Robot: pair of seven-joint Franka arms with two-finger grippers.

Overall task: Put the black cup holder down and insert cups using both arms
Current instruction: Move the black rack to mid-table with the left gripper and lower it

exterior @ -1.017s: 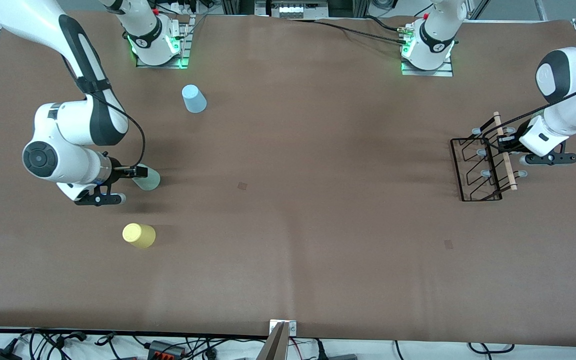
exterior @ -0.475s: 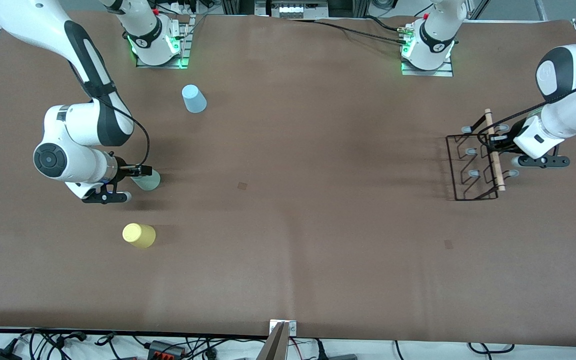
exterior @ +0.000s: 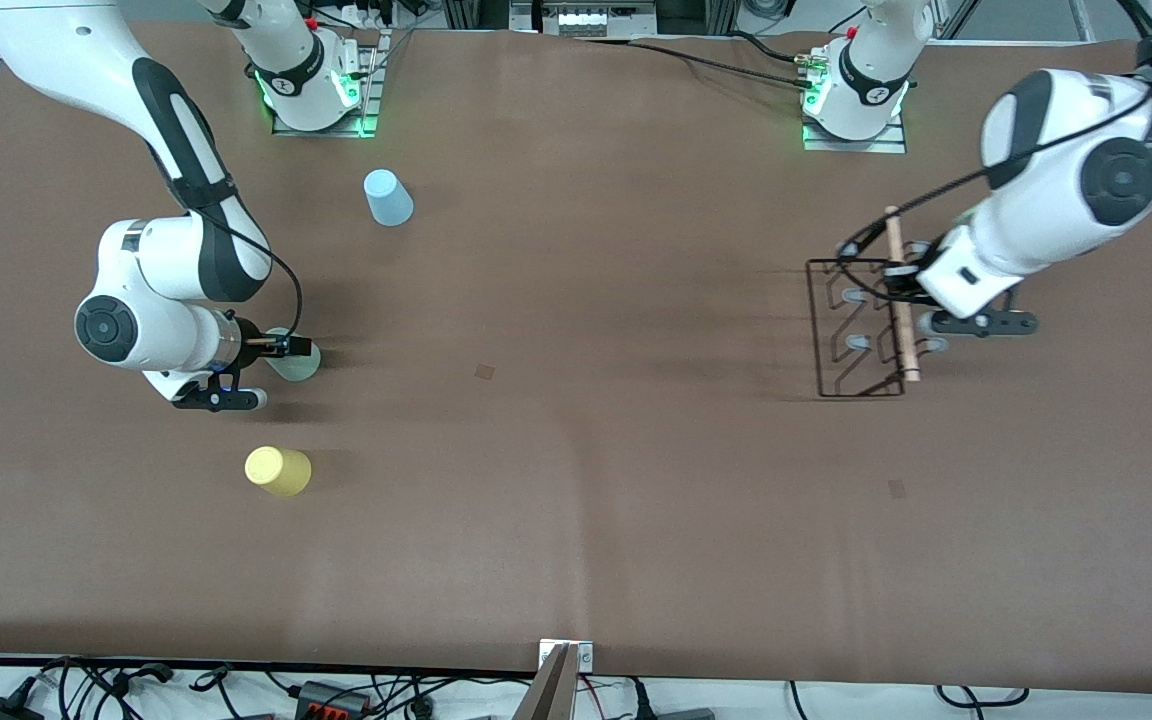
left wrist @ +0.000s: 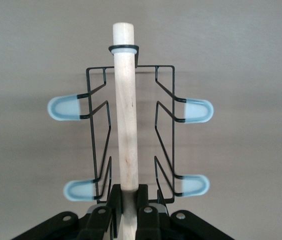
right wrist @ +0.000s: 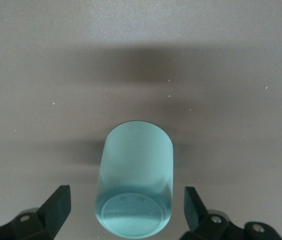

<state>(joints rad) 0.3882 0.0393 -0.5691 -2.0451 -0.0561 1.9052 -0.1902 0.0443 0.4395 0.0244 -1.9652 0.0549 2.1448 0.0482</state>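
Observation:
My left gripper (exterior: 898, 283) is shut on the light wooden rod handle (exterior: 905, 340) of the black cup holder (exterior: 856, 343) and holds it over the table toward the left arm's end. In the left wrist view the fingers (left wrist: 114, 200) clamp the rod (left wrist: 125, 110), with the wire rack (left wrist: 92, 125) and its pale tipped pegs hanging below. My right gripper (exterior: 294, 350) is open, its jaws on either side of the sage green cup (exterior: 300, 364), which stands upside down on the table. The right wrist view shows that cup (right wrist: 136, 170) between the spread fingers (right wrist: 58, 202).
The yellow cup (exterior: 278, 471) stands upside down nearer the front camera than the green cup. The light blue cup (exterior: 388, 198) stands upside down toward the back of the table. Cables run along the table's front edge.
My left arm has carried the cup holder toward the middle of the table. My right gripper has shifted slightly at the green cup and stays open.

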